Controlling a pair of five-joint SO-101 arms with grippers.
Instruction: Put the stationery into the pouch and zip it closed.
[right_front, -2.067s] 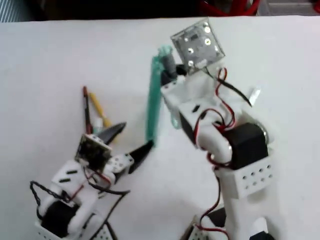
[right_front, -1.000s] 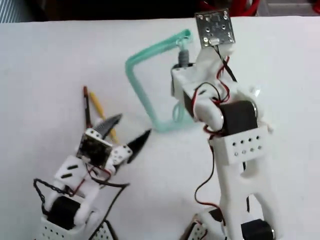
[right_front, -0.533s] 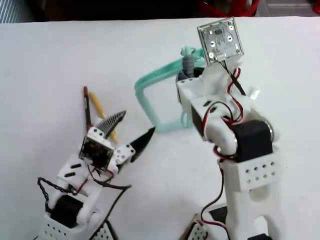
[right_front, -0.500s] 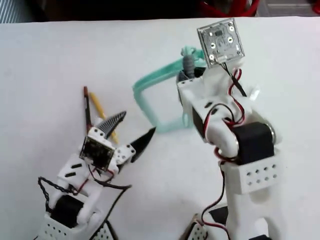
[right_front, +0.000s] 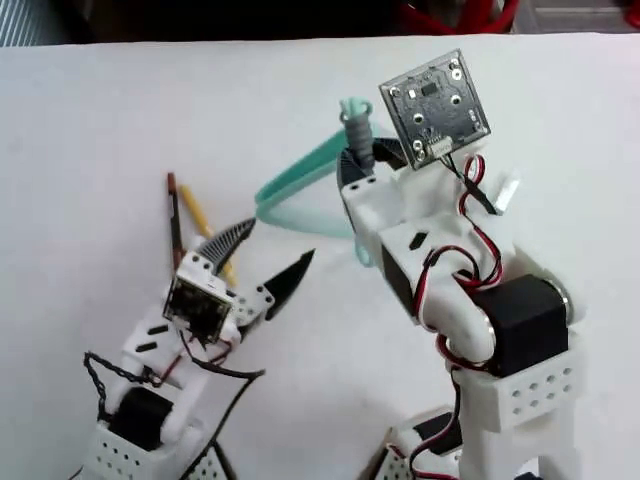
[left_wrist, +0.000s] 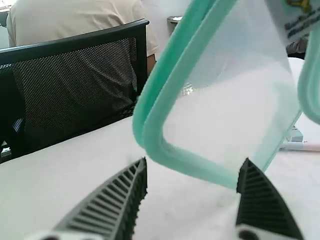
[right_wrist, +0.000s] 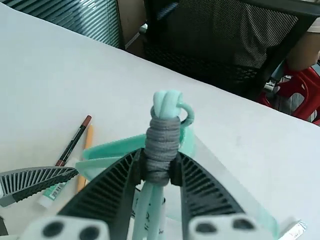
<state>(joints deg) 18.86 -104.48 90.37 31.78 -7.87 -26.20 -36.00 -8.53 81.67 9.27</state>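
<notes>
The pouch (right_front: 300, 185) is clear plastic with a teal rim and hangs above the table. My right gripper (right_front: 356, 163) is shut on the grey-wrapped teal loop (right_wrist: 161, 142) at its top corner. In the left wrist view the pouch (left_wrist: 225, 105) hangs just beyond my left gripper (left_wrist: 195, 167), which is open with nothing between its fingers. That gripper (right_front: 262, 258) stands near the pouch's lower corner. A brown pencil (right_front: 174, 212) and a yellow pencil (right_front: 198, 220) lie on the table beside the left gripper. A small white item with green print (right_wrist: 50, 195) lies by them.
The white table (right_front: 90, 120) has free room at the far left and at the back. A white pen (right_front: 508, 190) lies to the right of the right arm. A black mesh chair (left_wrist: 70, 90) stands beyond the table's edge.
The right gripper has swung the pouch around; it now shows narrower and sits further left, closer to the left gripper. The left arm has edged slightly forward, still open.
</notes>
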